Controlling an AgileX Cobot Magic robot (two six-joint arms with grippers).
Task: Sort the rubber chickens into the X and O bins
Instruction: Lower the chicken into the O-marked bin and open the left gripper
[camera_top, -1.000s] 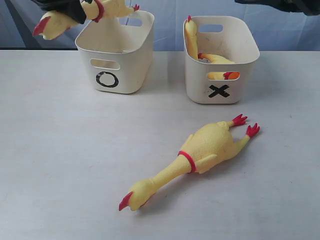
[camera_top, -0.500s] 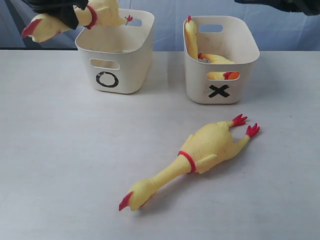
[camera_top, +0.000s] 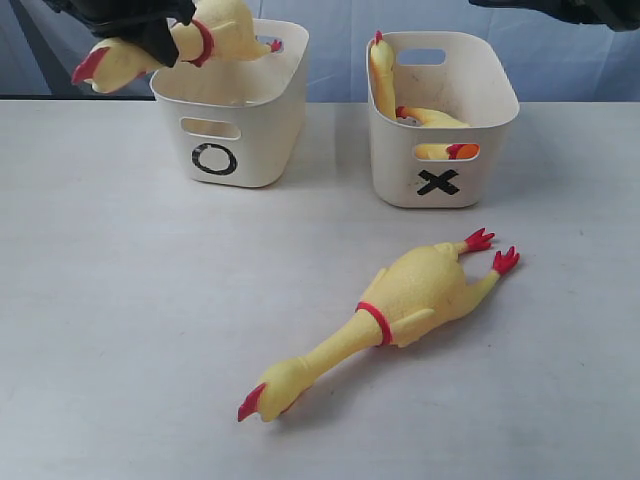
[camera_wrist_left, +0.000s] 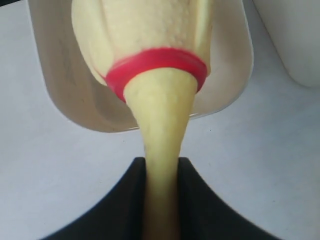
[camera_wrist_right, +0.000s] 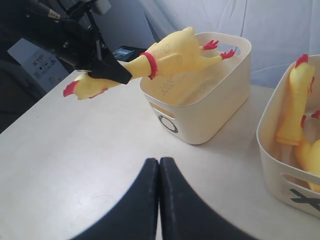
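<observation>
My left gripper (camera_top: 150, 30) (camera_wrist_left: 162, 167) is shut on the neck of a rubber chicken (camera_top: 225, 28) (camera_wrist_left: 150, 35). It holds the chicken nearly level, body and red feet over the O bin (camera_top: 260, 150) (camera_wrist_left: 55, 85) and head sticking out past the bin's left rim. Another chicken (camera_top: 415, 290) lies flat on the table in front of the X bin (camera_top: 395, 170). Two chickens (camera_top: 381, 80) (camera_wrist_right: 292, 110) sit inside the X bin (camera_wrist_right: 272, 145). My right gripper (camera_wrist_right: 159, 162) is shut on nothing, above the table.
The white table (camera_top: 120, 300) runs wide to the left of the lying chicken. A blue backdrop stands behind both bins. The dark right arm (camera_top: 560, 8) shows at the top right edge of the exterior view.
The held chicken swung a little left, then back right, and its body now sits slightly further over the O bin. The chicken on the table and the right arm have not moved.
</observation>
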